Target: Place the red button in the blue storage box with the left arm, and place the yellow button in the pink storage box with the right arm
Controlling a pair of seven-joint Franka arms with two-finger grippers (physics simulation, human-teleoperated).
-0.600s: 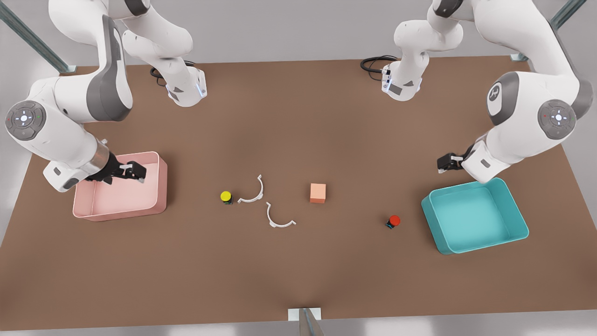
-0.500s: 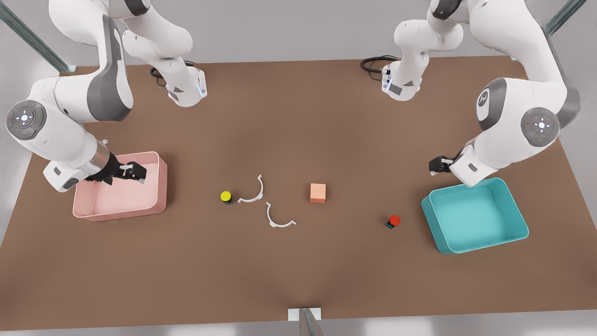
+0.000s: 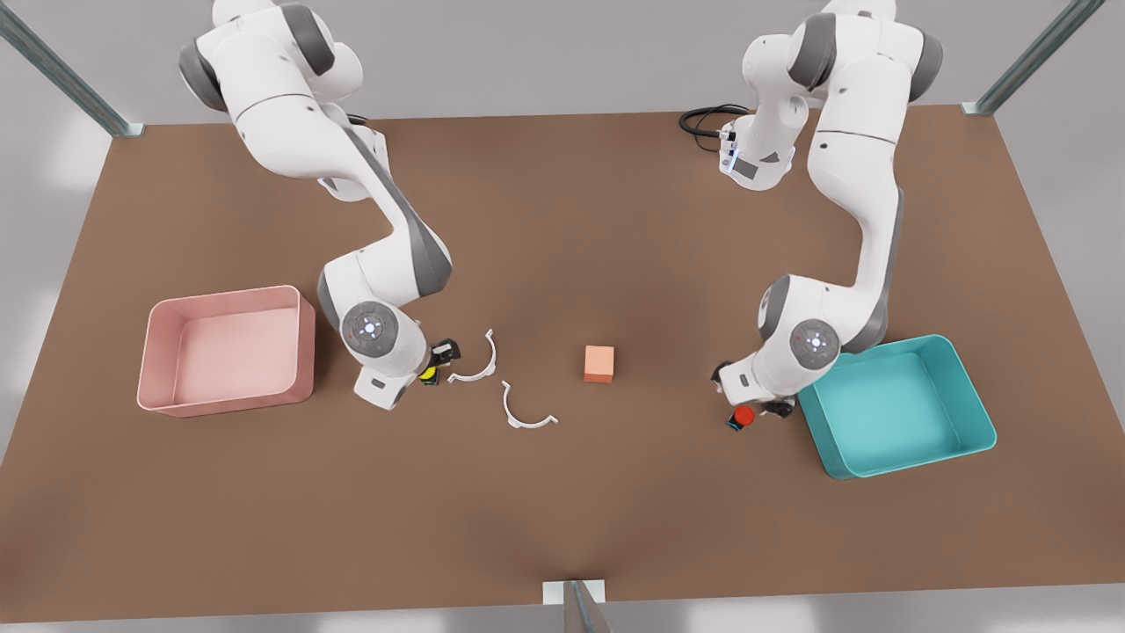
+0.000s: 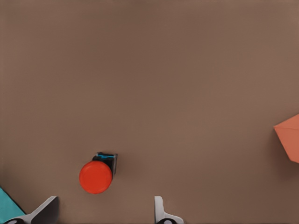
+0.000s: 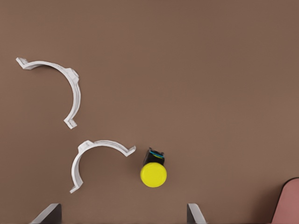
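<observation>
The red button (image 3: 743,416) stands on the brown table just beside the blue storage box (image 3: 888,413). My left gripper (image 3: 751,397) hovers right over it, open; in the left wrist view the red button (image 4: 96,177) lies just ahead of the spread fingers (image 4: 49,207). The yellow button (image 3: 428,374) sits near the table's middle, partly hidden under my right gripper (image 3: 437,362), which is open above it. The right wrist view has the yellow button (image 5: 153,173) ahead of the gap between the fingers (image 5: 194,212). The pink storage box (image 3: 228,352) lies at the front view's left.
Two thin white half-rings (image 3: 479,360) (image 3: 526,409) lie right beside the yellow button, one nearly touching it (image 5: 93,154). An orange cube (image 3: 599,363) stands between the two buttons. A black cable (image 3: 703,119) coils at the back by an arm's base.
Both arms have swung inward from their boxes. The right gripper left the pink box for the yellow button; the left gripper came down from beside the blue box over the red button.
</observation>
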